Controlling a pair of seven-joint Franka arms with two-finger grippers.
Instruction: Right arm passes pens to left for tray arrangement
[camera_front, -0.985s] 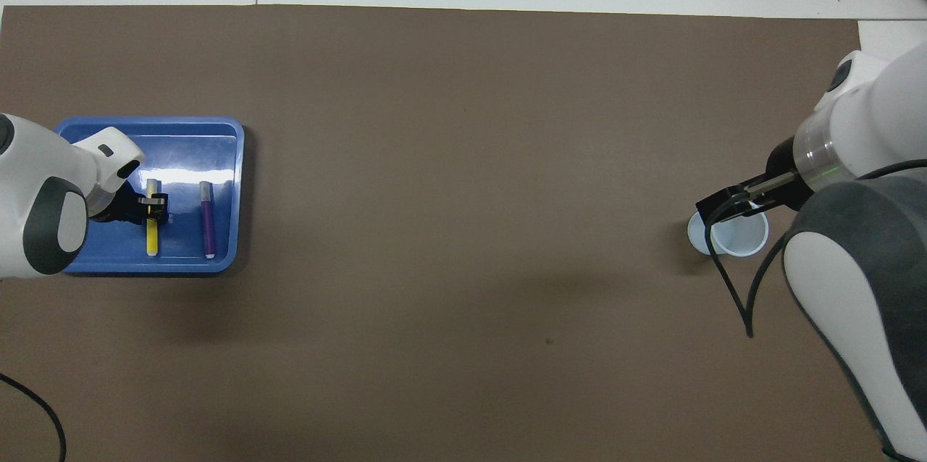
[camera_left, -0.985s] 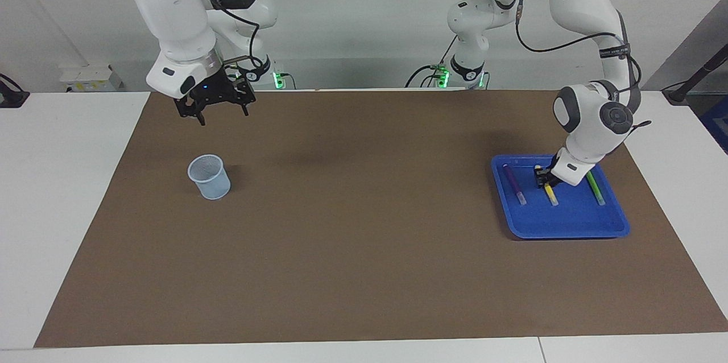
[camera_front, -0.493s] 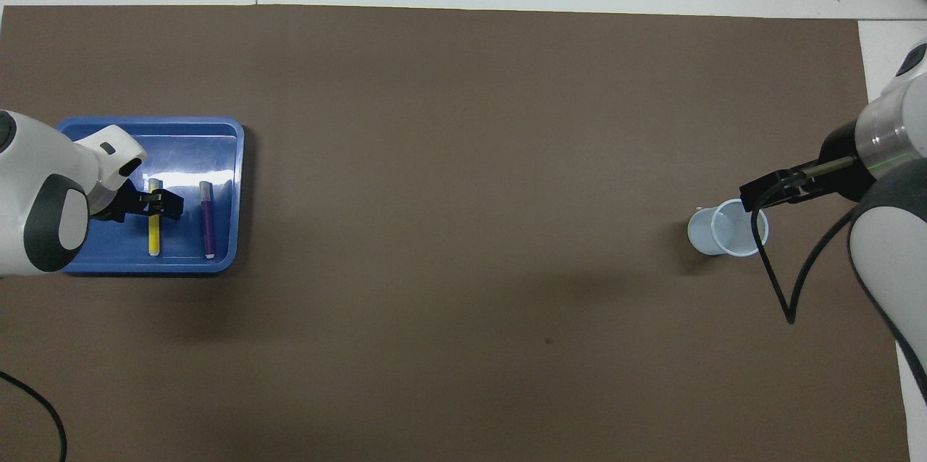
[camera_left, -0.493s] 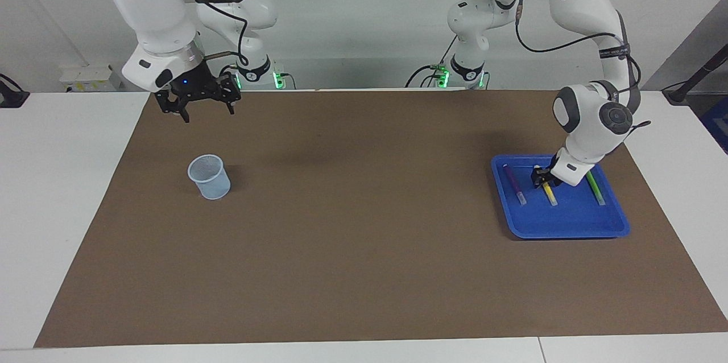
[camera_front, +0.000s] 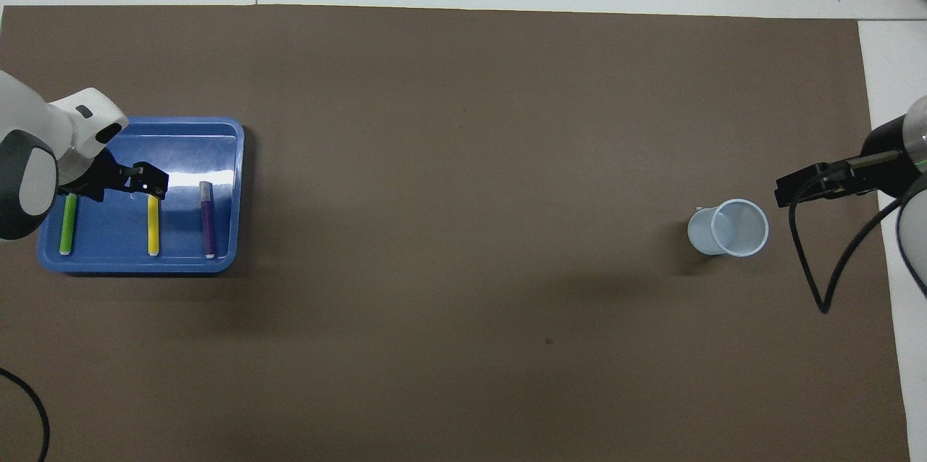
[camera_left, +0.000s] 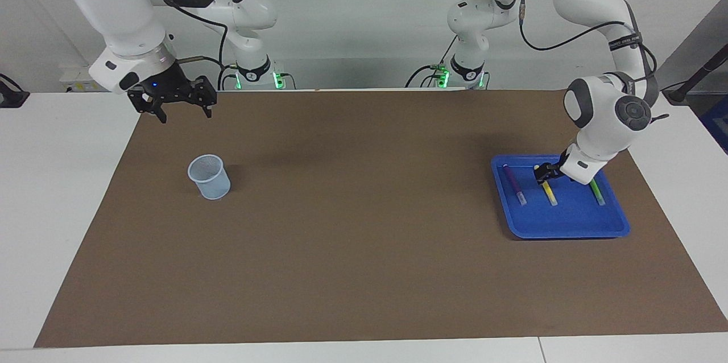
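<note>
The blue tray (camera_left: 569, 231) (camera_front: 221, 158) lies at the left arm's end of the brown mat. Three pens lie side by side in it: purple (camera_left: 513, 184) (camera_front: 208, 223), yellow (camera_left: 550, 194) (camera_front: 153, 230) and green (camera_left: 596, 192) (camera_front: 67, 227). My left gripper (camera_left: 544, 172) (camera_front: 148, 183) hangs open just above the yellow pen's end farther from the robots and holds nothing. My right gripper (camera_left: 185, 114) (camera_front: 804, 187) is open and empty, raised over the mat's edge at the right arm's end.
A small translucent cup (camera_left: 209, 176) (camera_front: 728, 229) stands upright on the mat toward the right arm's end, with nothing in it. A black cable (camera_front: 818, 288) loops down from the right wrist. White tabletop (camera_left: 57, 192) borders the mat.
The left gripper let go of the yellow pen, which now lies in the tray, and lifted slightly. The right gripper swung away from above the cup toward its own end of the table.
</note>
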